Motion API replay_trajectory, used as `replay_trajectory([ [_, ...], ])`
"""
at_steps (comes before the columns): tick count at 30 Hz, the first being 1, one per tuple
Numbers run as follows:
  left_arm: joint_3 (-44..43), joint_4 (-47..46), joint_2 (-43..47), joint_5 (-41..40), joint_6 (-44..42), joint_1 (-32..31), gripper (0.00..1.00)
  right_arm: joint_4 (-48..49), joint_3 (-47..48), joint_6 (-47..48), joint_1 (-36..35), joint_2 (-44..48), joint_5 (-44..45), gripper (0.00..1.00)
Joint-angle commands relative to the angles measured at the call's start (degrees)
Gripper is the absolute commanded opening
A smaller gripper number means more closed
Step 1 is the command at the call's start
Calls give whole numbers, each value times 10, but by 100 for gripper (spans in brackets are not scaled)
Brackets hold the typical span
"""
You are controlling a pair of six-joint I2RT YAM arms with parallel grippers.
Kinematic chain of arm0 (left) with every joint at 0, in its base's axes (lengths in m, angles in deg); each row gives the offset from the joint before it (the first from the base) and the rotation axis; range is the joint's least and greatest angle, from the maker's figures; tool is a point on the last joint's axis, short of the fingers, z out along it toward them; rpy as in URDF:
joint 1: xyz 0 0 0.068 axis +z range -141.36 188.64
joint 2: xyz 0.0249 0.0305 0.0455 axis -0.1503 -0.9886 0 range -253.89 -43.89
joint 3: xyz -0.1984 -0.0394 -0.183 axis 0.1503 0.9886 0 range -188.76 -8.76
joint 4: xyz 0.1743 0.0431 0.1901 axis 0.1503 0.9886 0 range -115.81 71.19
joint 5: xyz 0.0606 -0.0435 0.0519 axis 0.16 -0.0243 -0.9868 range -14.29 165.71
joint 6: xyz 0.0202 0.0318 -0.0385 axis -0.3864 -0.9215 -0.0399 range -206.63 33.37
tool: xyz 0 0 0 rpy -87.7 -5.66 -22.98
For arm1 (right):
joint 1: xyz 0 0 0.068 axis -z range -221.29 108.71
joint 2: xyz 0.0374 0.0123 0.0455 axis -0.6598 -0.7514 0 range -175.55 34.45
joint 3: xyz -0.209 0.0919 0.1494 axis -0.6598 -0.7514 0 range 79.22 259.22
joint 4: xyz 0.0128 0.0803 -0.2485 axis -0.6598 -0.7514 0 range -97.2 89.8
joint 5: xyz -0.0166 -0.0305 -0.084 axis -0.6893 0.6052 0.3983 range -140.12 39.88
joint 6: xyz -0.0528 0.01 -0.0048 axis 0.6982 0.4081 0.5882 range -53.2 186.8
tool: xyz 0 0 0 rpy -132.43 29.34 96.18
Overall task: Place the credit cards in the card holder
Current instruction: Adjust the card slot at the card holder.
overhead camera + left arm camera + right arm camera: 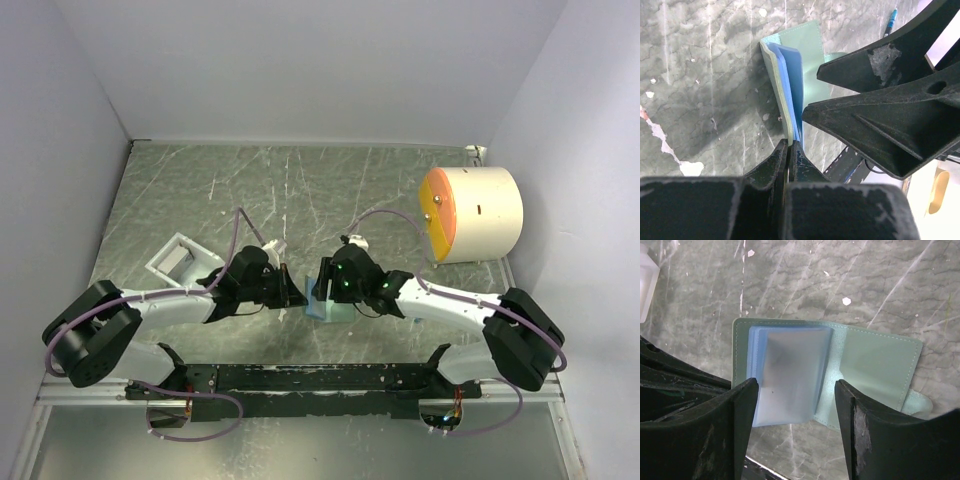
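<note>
Pinching the left edge of the open wallet [790, 90], the left claw [789, 145] is clenched on the pale green cover and the blue sleeves together. The wallet [322, 300] sits on the marbled worktop [300, 190] close to the middle of its near edge, between the two arms. The right claw [796, 385] hangs over it released, its fingers [742, 415] set wide, one either side of the blue sleeves [790, 375]. The right flap lies flat, with its snap tab [920, 405] pointing away. No card can be made out through the cloudy sleeves. A white tray [178, 262] lies near the left edge, with something grey in it. A white drum [480, 212] with an orange face stands near the far right corner.
</note>
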Motion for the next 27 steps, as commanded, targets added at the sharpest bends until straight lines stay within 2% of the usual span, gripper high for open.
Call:
replay_trajectory([
  [1,-6,7,9,-17,-14,-7,7,6,15,1,-7,-13,3,64],
  [17,-9,20,14,-29,-21,-8,7,3,23,4,-14,-13,9,70],
  [27,-5,16,16,-27,-18,-10,7,15,17,6,-16,-32,3,70],
])
